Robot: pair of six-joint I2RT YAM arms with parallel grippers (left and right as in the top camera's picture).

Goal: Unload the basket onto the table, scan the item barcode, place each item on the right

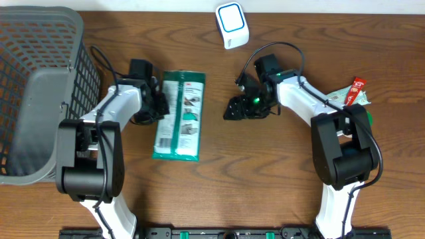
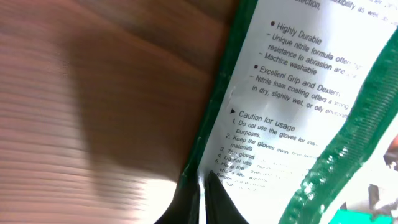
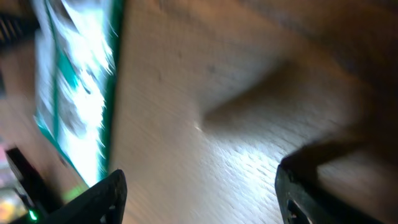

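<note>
Glove pack (image 1: 179,116): laid flat on desk (image 1: 265,172); green-bordered, white printed panel. Its left edge is clamped by the closed left tool (image 1: 158,103). Right tool (image 1: 234,109) is spread apart, positioned nearby on the right, clear of it.

One basket (image 1: 40,40), one scanner (image 1: 232,24), two packets (image 1: 178,116) (image 1: 352,93)

The glove packet (image 1: 178,116), flat and green-edged with a white printed panel, is lying on the worktop (image 1: 265,179) to the right of the grey basket (image 1: 40,86) and apart from it. Its long side is running away from the robot at a slight tilt. Its face is showing small print about durability, grip and cautions for usage. The left pincer (image 2: 200,202) is pinching its left edge. The white scanner (image 1: 232,25), blue-ringed on its face, is sitting farther right of the basket, near the worktop's far edge.
</note>
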